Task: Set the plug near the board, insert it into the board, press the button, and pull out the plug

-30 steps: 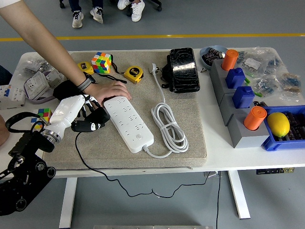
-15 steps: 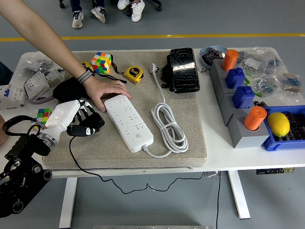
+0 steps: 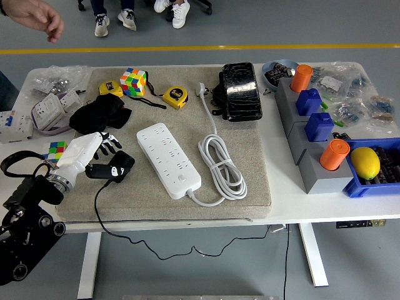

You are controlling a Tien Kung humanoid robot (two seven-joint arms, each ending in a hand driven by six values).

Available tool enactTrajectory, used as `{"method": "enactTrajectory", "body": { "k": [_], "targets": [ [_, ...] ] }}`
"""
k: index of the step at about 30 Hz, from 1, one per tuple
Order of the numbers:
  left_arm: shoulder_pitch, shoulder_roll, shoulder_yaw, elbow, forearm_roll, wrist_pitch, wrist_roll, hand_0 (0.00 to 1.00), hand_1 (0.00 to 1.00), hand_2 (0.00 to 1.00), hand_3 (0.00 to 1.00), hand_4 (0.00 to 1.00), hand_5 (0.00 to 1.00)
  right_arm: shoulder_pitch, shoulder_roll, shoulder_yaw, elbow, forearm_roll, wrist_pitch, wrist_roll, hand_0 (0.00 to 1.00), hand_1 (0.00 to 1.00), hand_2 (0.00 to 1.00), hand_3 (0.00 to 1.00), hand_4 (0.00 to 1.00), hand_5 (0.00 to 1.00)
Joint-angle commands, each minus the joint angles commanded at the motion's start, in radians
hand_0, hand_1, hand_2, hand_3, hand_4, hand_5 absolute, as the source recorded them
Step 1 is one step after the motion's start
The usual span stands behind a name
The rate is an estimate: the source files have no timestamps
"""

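Note:
The white power board [image 3: 169, 161] lies at an angle on the beige mat [image 3: 250, 137], its own white cable coiled [image 3: 222, 166] to its right. A black plug [image 3: 112, 169] with a thin black cord [image 3: 125, 229] sits low over the mat, a short gap left of the board. My left hand [image 3: 94, 156], white with black fingers [image 3: 111, 144], grips the plug's left end; the upper fingers fan out above it. A person's hand [image 3: 42, 17] hovers at the top left corner, off the table. No right arm shows.
Behind my hand lie a black cloth [image 3: 100, 115], a Rubik's cube [image 3: 133, 81], two yellow tape measures [image 3: 175, 97] and a black case [image 3: 239, 90]. A small cube [image 3: 57, 149] lies left of the mat. At the right stand grey blocks [image 3: 306, 150] and a blue bin with a lemon [image 3: 365, 162].
My left hand drew the plug left and away from the board. The person's hand, which was pressing the board's far end, lifted off and pulled back to the top left.

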Motion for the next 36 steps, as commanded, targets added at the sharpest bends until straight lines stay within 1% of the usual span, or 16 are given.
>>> {"method": "enactTrajectory", "body": {
  "k": [2, 4, 5, 6, 8, 9, 11, 12, 14, 15, 17, 18, 22, 24, 28, 36],
  "targets": [
    [0.007, 0.001, -0.017, -0.018, -0.027, -0.004, -0.007, 0.614, 0.72, 0.723, 0.767, 0.998, 0.677, -0.001, 0.0, -0.002, 0.0, 0.002, 0.0, 0.0, 0.478, 0.588, 0.543, 0.512, 0.859, 0.361],
    [0.012, -0.001, -0.034, -0.027, -0.06, 0.009, -0.029, 0.614, 0.72, 0.723, 0.767, 0.998, 0.677, -0.001, 0.0, -0.007, -0.001, 0.006, 0.0, -0.001, 0.478, 0.588, 0.543, 0.512, 0.859, 0.361],
    [0.014, -0.003, -0.045, -0.026, -0.094, 0.027, -0.055, 0.614, 0.72, 0.723, 0.767, 0.998, 0.677, -0.001, 0.0, -0.01, -0.001, 0.009, 0.0, -0.001, 0.478, 0.588, 0.543, 0.512, 0.859, 0.361],
    [0.016, -0.006, -0.05, -0.022, -0.129, 0.047, -0.083, 0.483, 0.646, 0.649, 0.706, 0.998, 0.583, 0.0, 0.0, -0.012, -0.002, 0.012, 0.0, -0.001, 0.481, 0.588, 0.544, 0.512, 0.861, 0.361],
    [0.019, -0.008, -0.055, -0.015, -0.211, 0.087, -0.134, 0.483, 0.646, 0.649, 0.706, 0.998, 0.583, 0.001, 0.001, -0.013, -0.002, 0.014, 0.0, -0.001, 0.481, 0.588, 0.544, 0.512, 0.861, 0.361],
    [0.021, -0.011, -0.059, -0.005, -0.257, 0.115, -0.175, 0.483, 0.646, 0.649, 0.706, 0.998, 0.583, 0.002, 0.0, -0.013, -0.002, 0.014, 0.0, -0.001, 0.481, 0.588, 0.544, 0.512, 0.861, 0.361],
    [0.022, -0.015, -0.067, 0.01, -0.341, 0.141, -0.233, 0.483, 0.646, 0.649, 0.706, 0.998, 0.583, 0.003, 0.0, -0.018, -0.003, 0.019, -0.001, -0.002, 0.481, 0.588, 0.544, 0.512, 0.861, 0.361],
    [0.022, -0.018, -0.071, 0.018, -0.38, 0.147, -0.254, 0.371, 0.514, 0.528, 0.565, 0.944, 0.363, 0.003, -0.001, -0.023, -0.004, 0.024, -0.001, -0.002, 0.479, 0.588, 0.544, 0.512, 0.86, 0.363],
    [0.022, -0.021, -0.08, 0.031, -0.465, 0.151, -0.286, 0.371, 0.514, 0.528, 0.565, 0.944, 0.363, 0.004, -0.001, -0.037, -0.006, 0.037, -0.002, -0.003, 0.479, 0.588, 0.544, 0.512, 0.86, 0.363],
    [0.022, -0.022, -0.089, 0.04, -0.51, 0.142, -0.296, 0.371, 0.514, 0.528, 0.565, 0.944, 0.363, 0.005, -0.002, -0.05, -0.008, 0.048, -0.002, -0.003, 0.479, 0.588, 0.544, 0.512, 0.86, 0.363],
    [0.022, -0.021, -0.098, 0.05, -0.588, 0.122, -0.298, 0.371, 0.514, 0.528, 0.565, 0.944, 0.363, 0.005, -0.003, -0.065, -0.01, 0.062, -0.002, -0.005, 0.479, 0.588, 0.544, 0.512, 0.86, 0.363],
    [0.021, -0.02, -0.098, 0.055, -0.634, 0.12, -0.302, 0.358, 0.493, 0.523, 0.559, 0.896, 0.313, 0.006, -0.003, -0.07, -0.01, 0.066, -0.003, -0.006, 0.479, 0.588, 0.544, 0.512, 0.859, 0.363],
    [0.018, -0.017, -0.104, 0.074, -0.776, 0.118, -0.296, 0.358, 0.493, 0.523, 0.559, 0.896, 0.313, 0.01, -0.006, -0.087, -0.01, 0.078, -0.005, -0.008, 0.479, 0.588, 0.544, 0.512, 0.859, 0.363],
    [0.019, -0.02, -0.113, 0.082, -0.783, 0.117, -0.29, 0.357, 0.485, 0.526, 0.56, 0.863, 0.28, 0.012, -0.007, -0.092, -0.01, 0.081, -0.006, -0.009, 0.479, 0.588, 0.544, 0.511, 0.859, 0.364],
    [0.017, -0.025, -0.122, 0.09, -0.778, 0.116, -0.275, 0.357, 0.485, 0.526, 0.56, 0.863, 0.28, 0.016, -0.008, -0.102, -0.01, 0.087, -0.007, -0.01, 0.479, 0.588, 0.544, 0.511, 0.859, 0.364],
    [0.019, -0.021, -0.137, 0.077, -0.766, 0.108, -0.259, 0.357, 0.483, 0.527, 0.561, 0.852, 0.271, 0.019, -0.008, -0.119, -0.01, 0.099, -0.011, -0.014, 0.478, 0.588, 0.543, 0.511, 0.857, 0.364]
  ]
}}
